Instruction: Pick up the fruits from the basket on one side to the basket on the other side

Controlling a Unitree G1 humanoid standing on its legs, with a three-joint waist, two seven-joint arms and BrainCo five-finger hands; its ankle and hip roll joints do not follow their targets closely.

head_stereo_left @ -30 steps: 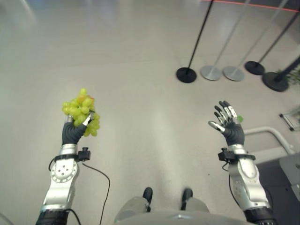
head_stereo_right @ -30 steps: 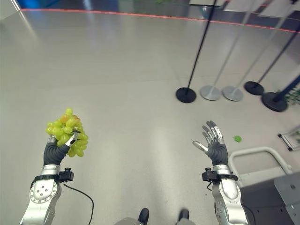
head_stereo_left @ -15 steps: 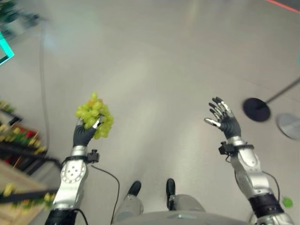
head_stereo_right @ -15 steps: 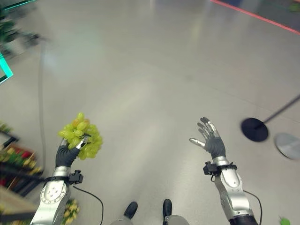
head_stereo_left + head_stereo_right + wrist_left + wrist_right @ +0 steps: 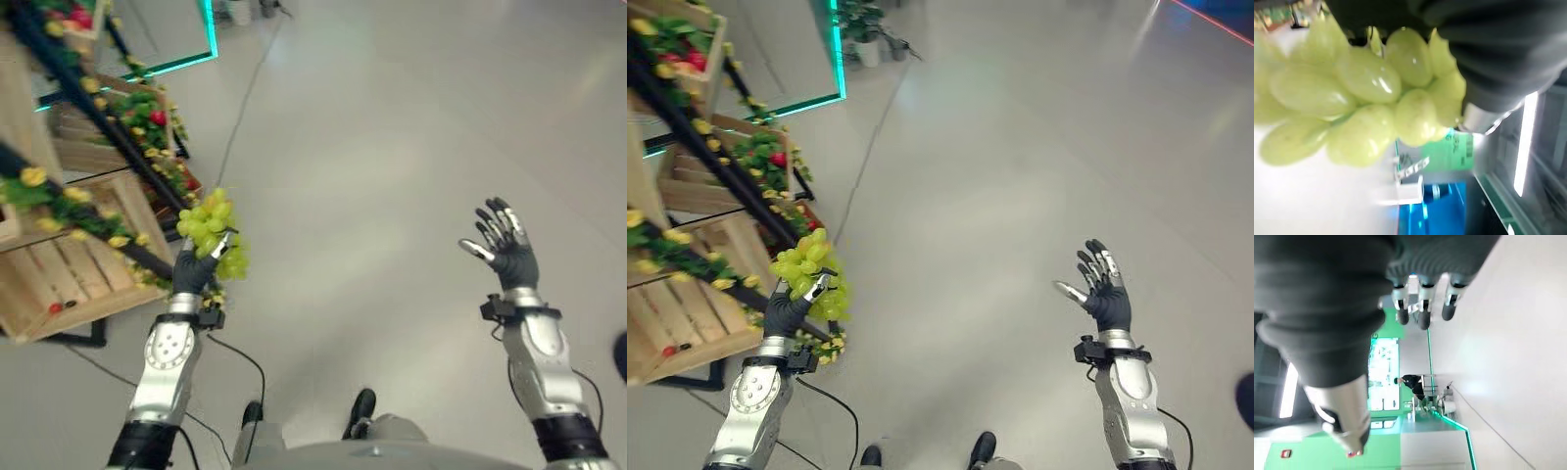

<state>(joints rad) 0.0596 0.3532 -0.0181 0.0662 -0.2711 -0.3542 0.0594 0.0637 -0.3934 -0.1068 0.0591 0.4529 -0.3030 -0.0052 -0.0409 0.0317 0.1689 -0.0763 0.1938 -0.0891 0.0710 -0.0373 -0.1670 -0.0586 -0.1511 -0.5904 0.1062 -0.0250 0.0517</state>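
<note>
My left hand point(image 5: 192, 274) is raised at the left and shut on a bunch of green grapes point(image 5: 216, 233), which stands up out of its fist; the left wrist view has the grapes point(image 5: 1352, 93) right against the palm. At the right my right hand point(image 5: 509, 253) is held up with its fingers point(image 5: 1421, 313) straight and spread, nothing in it. Behind the grapes, at the left, stand slatted wooden crates point(image 5: 69, 269) on a dark-framed stand.
The crate stand point(image 5: 720, 162) at the left carries leaves, yellow flowers and red fruit point(image 5: 777, 159) and reaches close to my left arm. Open grey floor point(image 5: 392, 176) lies ahead and to the right. A person point(image 5: 1410, 382) sits far off by a green-lit wall.
The camera has swung left: the crate stand has come into fuller view and the dark round post base has left the picture. Both hands keep their poses, the grapes still held.
</note>
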